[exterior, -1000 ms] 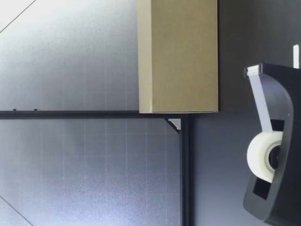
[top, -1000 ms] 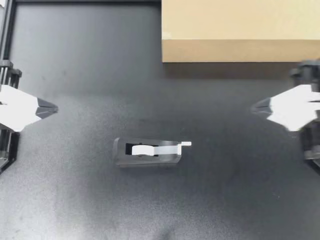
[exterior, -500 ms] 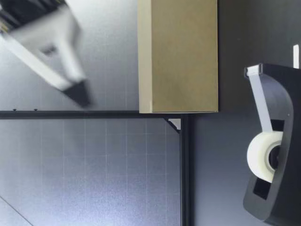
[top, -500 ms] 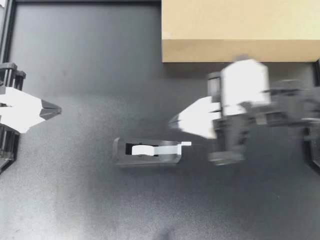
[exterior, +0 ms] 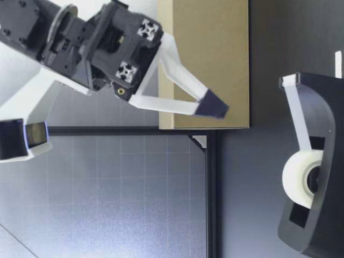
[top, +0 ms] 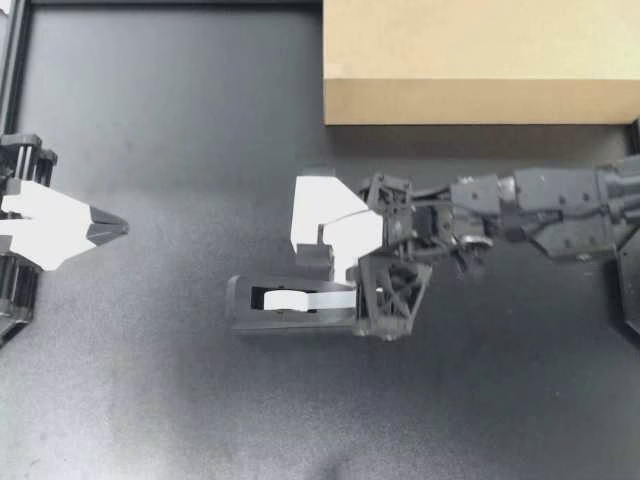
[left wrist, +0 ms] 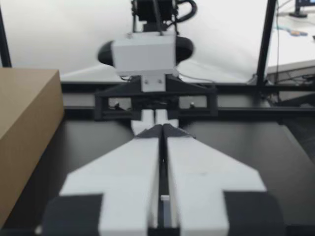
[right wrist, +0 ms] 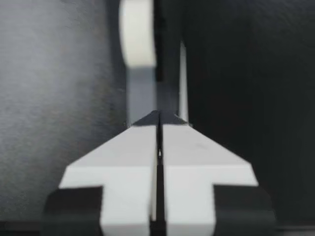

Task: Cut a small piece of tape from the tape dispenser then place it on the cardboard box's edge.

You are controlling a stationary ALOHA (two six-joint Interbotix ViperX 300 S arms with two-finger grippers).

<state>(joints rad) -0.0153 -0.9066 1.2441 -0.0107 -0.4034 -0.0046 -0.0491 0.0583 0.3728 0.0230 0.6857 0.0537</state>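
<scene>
The tape dispenser sat mid-table, toward the near side, with its tape strip running to the right end. My right gripper hung just above that end, tipped downward, jaws pressed together. My left gripper was way off left, jaws closed too. The cardboard box was far right.
</scene>
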